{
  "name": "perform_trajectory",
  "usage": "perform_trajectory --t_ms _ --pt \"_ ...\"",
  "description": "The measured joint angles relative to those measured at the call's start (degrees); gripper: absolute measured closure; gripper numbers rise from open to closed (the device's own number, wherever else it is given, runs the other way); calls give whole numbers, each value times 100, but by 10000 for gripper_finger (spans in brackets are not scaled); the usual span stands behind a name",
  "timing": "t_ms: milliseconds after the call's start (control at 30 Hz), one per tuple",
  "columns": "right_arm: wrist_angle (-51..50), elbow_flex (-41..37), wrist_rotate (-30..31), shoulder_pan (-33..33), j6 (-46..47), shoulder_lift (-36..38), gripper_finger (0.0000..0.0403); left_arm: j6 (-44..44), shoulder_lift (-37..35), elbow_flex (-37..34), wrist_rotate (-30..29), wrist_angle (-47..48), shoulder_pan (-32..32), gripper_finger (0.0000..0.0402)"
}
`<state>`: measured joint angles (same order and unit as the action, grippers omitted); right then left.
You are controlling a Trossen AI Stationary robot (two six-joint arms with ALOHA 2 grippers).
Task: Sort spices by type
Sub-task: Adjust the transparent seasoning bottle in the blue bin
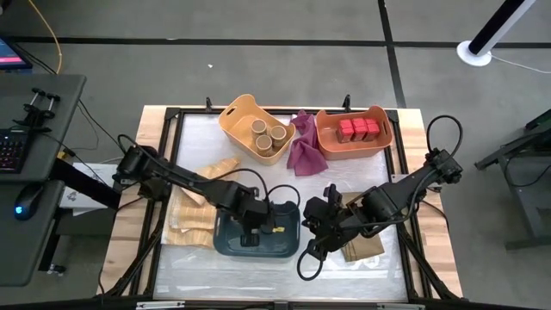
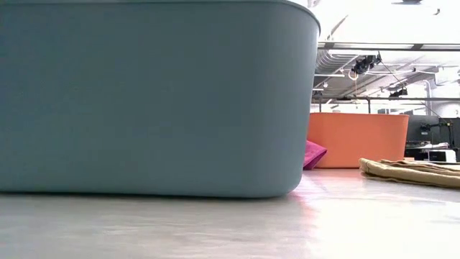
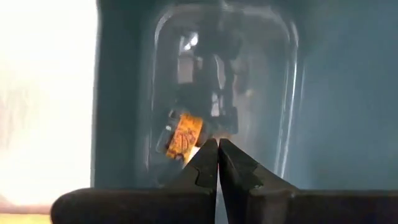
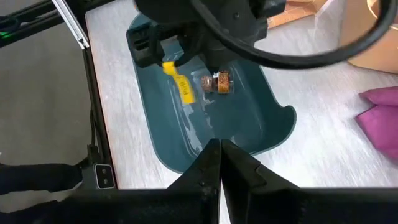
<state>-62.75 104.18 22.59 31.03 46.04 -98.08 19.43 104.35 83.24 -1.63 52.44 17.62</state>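
Risk of knocking the jar inside the teal bin.

Your left end effector (image 1: pixel 250 234) hangs over the teal bin (image 1: pixel 225 244), fingers pressed together and holding nothing; the tiny jar (image 4: pixel 216 82) lies on its side on the bin floor below those fingertips. Come down carelessly and you could roll or pin the jar, or drag the bin across the surface. Your right end effector (image 1: pixel 307 258), also closed and empty, sits just right of the bin's near corner and could clip the left arm. Tan cylinders (image 1: pixel 268 135) rest in the yellow bin (image 1: pixel 234 110) at far centre, red tins (image 1: pixel 356 130) in the orange bin (image 1: pixel 383 116) to its right.
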Motion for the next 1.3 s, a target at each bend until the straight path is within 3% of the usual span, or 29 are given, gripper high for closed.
perform_trajectory --t_ms 167,367,633,1300 --pt "-31 0 2 13 2 0 403 646 33 0 -411 -112 166 401" --pt "-80 0 -24 15 1 0 403 357 38 -7 -770 488 200 401" --pt "-128 0 -33 15 0 0 403 -456 73 -491 -476 115 187 401" --pt "-130 0 -48 15 -2 0 403 -355 263 -645 -337 -9 106 401"
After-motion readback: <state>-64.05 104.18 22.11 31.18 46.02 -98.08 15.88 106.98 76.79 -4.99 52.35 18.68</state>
